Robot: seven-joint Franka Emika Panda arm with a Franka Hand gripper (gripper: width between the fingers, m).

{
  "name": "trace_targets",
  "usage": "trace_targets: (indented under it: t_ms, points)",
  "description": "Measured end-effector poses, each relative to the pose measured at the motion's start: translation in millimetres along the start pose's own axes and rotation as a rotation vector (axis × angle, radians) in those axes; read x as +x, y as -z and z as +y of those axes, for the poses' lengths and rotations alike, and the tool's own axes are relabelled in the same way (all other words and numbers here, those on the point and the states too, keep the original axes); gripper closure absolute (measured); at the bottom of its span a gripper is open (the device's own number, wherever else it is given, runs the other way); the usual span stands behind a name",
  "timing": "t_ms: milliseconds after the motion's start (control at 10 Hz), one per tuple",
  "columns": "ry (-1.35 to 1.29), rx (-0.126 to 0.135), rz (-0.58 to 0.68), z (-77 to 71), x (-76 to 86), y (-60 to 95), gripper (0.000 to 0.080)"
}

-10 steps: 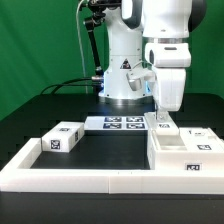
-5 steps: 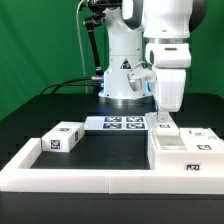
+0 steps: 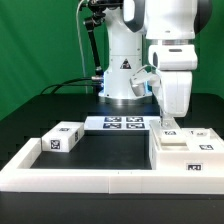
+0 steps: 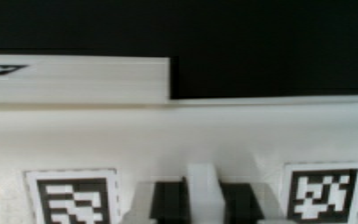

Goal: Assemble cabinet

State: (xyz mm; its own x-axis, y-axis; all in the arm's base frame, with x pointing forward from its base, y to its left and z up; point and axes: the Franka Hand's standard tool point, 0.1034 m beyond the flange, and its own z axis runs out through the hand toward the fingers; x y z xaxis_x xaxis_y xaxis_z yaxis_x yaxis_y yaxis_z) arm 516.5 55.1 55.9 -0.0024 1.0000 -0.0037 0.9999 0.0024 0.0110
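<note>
The large white cabinet box (image 3: 182, 157) stands at the exterior view's right, inside the border wall. My gripper (image 3: 168, 122) hangs straight down over its far edge. In the wrist view my gripper (image 4: 201, 200) has its dark fingers (image 4: 165, 205) closed on a thin white rib of a cabinet panel (image 4: 194, 135), with a tag (image 4: 73, 198) on either side. A small tagged white block (image 3: 62, 138) lies at the exterior view's left. Another tagged white piece (image 3: 202, 136) lies behind the box at the right.
The marker board (image 3: 118, 124) lies flat in front of the robot base (image 3: 122, 80). The low white L-shaped border wall (image 3: 90, 176) runs along the front and left. A white part (image 4: 78, 78) lies beyond the held panel in the wrist view.
My gripper and the tagged piece in it have shifted a little toward the exterior view's right. The left block has not moved, but the box has shifted slightly to the right.
</note>
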Motion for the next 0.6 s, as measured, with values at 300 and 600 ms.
trace_targets:
  t_ms: [300, 600]
  points:
    - [0.019, -0.016, 0.006, 17.5, -0.1, 0.4, 0.0729]
    - [-0.001, -0.035, 0.013, 34.4, 3.6, 0.2, 0.0728]
